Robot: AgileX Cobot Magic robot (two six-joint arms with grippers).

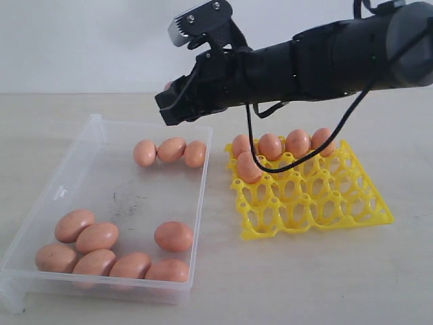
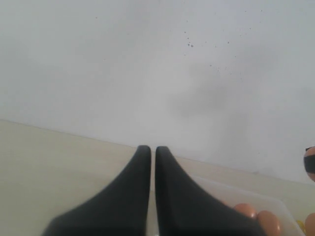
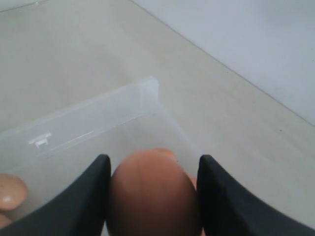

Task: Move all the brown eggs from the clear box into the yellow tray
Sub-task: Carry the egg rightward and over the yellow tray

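Brown shell, pinched on both sides: the right gripper has its two dark fingers clamped on a brown egg, and the egg is up off the floor of the clear box. In the exterior view that gripper hangs in the upper centre of the frame, over the box's far end and short of the yellow tray, which sits right of centre. So this one looks picked but not delivered.

Now the score. There are five eggs seated in the tray, four across the back row and one more in the row in front of it, at its left end. Every other cup shows open yellow lattice.

Over in the box, three eggs lie in a line at the far end, and seven eggs bunch at the near end, lower left of the frame. By my count that is ten to lift plus the one in the air, so we are roughly a third of the way through.

The left gripper shows only in its own wrist view, fingers pressed together on nothing, well out of the play.

Any writing? None I can read. The box wall carries a small moulded tab and the floor has dark specks, but no lettering or brand mark shows anywhere.
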